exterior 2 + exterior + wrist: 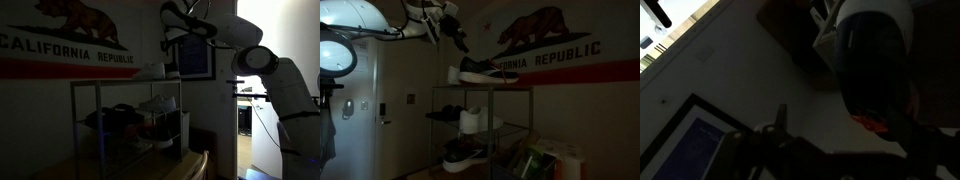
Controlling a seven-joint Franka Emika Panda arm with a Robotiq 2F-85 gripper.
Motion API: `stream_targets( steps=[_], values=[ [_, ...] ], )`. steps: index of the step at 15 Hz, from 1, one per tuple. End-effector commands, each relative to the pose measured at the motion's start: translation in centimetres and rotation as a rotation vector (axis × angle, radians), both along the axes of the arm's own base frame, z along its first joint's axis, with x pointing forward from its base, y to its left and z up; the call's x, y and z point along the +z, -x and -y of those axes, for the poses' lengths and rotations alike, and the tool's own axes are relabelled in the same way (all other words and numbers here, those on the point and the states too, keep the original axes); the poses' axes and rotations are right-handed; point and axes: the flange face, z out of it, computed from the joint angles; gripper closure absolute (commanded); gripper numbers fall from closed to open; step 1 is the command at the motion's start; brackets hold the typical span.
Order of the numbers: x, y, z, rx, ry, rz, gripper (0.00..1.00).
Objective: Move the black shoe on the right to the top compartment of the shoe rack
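Note:
The black shoe (485,69) with a thick white sole lies on the top tier of the wire shoe rack (528,120). It shows in both exterior views, dimly here (152,71) on the rack (73,110). My gripper (451,36) hangs above and beside the shoe, apart from it; it also shows up near the wall (178,38). In the wrist view the shoe (876,60) fills the upper right, and my gripper's (840,128) dark fingers stand spread with nothing between them.
A white sneaker (470,121) and flat dark shoes (442,115) sit on the middle tier. Another dark shoe with a white sole (463,156) sits on the bottom tier. A California flag (545,45) hangs behind. A framed picture (196,60) is on the wall.

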Motion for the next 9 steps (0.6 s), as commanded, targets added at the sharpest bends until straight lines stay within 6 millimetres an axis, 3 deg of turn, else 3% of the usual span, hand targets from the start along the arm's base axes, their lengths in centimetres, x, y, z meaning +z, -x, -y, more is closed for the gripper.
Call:
stream_targets(
  steps=[1,9],
  values=[
    [1.4,1.6,-0.3,0.031,-0.002,-0.026,0.0],
    [2.0,5.1,0.6,0.203,-0.033,-0.258,0.0]
  ],
)
